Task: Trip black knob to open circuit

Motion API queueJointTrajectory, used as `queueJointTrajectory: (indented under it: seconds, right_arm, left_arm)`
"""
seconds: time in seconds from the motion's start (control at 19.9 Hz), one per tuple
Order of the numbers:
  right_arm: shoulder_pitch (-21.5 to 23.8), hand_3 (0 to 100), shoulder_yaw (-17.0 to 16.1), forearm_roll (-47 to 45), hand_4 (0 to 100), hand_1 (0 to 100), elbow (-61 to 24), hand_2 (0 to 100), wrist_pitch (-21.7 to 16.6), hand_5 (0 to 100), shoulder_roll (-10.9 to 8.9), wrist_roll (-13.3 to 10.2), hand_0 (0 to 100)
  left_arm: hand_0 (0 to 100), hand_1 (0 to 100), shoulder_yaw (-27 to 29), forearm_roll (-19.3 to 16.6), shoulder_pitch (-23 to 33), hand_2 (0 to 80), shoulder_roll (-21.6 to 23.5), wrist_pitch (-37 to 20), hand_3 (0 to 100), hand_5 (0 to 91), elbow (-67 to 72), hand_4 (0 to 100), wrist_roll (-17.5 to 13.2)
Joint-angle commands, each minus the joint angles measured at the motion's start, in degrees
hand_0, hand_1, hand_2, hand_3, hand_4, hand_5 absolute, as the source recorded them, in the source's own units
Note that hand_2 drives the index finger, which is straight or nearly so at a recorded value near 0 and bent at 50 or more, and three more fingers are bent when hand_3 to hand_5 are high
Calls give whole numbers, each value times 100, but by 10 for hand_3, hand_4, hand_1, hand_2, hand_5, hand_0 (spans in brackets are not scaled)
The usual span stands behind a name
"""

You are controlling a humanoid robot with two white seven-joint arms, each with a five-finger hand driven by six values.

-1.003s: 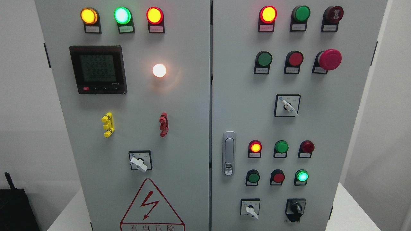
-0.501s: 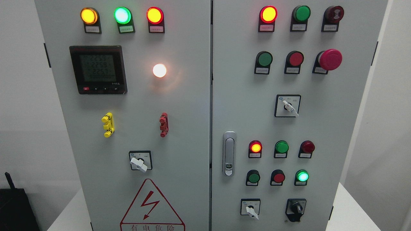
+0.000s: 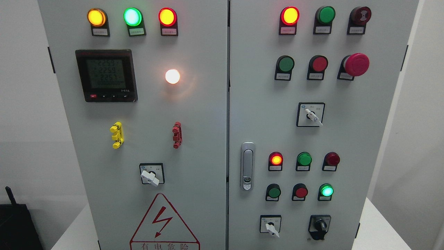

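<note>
Sat at the lower right of the grey cabinet's (image 3: 208,139) right door: black knob (image 3: 319,225), just right of a white-handled selector switch (image 3: 271,226), below a lit green lamp (image 3: 326,191). Saw no fingers anywhere in view; could not tell their state.

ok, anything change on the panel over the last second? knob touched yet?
Nothing visibly moved. The black knob at the lower right of the right door sits in the same position, untouched, and neither hand is in view. The indicator lamps show the same lit pattern, and the white selector switches keep their angles. Only the small digits on the meter display flicker, too blurred to read reliably.
</note>
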Motion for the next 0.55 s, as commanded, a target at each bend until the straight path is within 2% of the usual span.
queueJointTrajectory:
  seconds: [0.0,0.5]
  right_arm:
    - [-3,72,-17,5,0,0,-156,0,-79,0,54,48,32]
    - [-3,63,9,5,0,0,-147,0,-96,0,80,48,25]
  left_arm:
    - [120,389,5,14,-2,0,-5,7,0,0,6,0,2]
    - [120,389,5,14,-2,0,-5,7,0,0,6,0,2]
